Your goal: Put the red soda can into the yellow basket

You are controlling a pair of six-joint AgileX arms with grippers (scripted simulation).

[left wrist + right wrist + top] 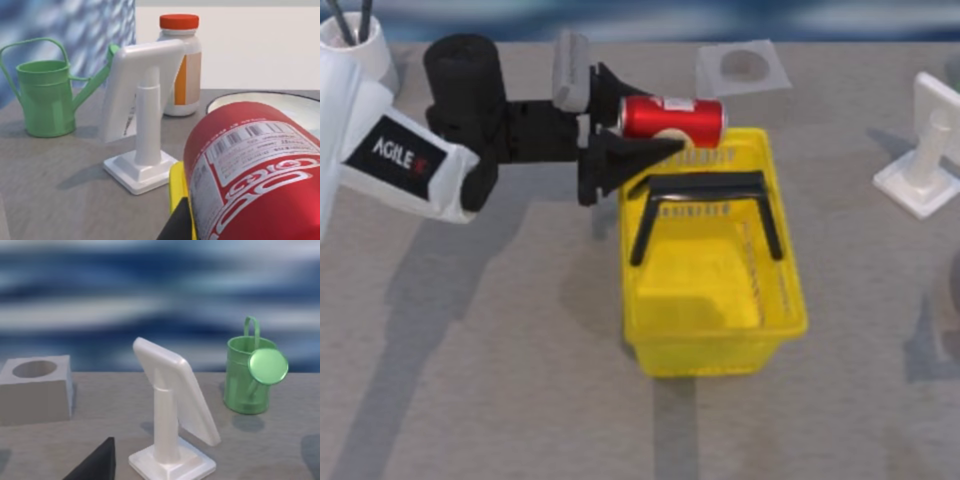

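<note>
Your left gripper (638, 118), its arm marked "AGILE", clamps the red soda can (672, 118) lying sideways above the far rim of the yellow basket (712, 300). Your left wrist view shows the can's barcode, a green watering can (44, 98) and an orange-capped bottle (182, 62).

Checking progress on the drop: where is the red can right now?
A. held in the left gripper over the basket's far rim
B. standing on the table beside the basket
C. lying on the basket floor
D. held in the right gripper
A: the left gripper clamps the red can sideways above the yellow basket's far rim.
</note>
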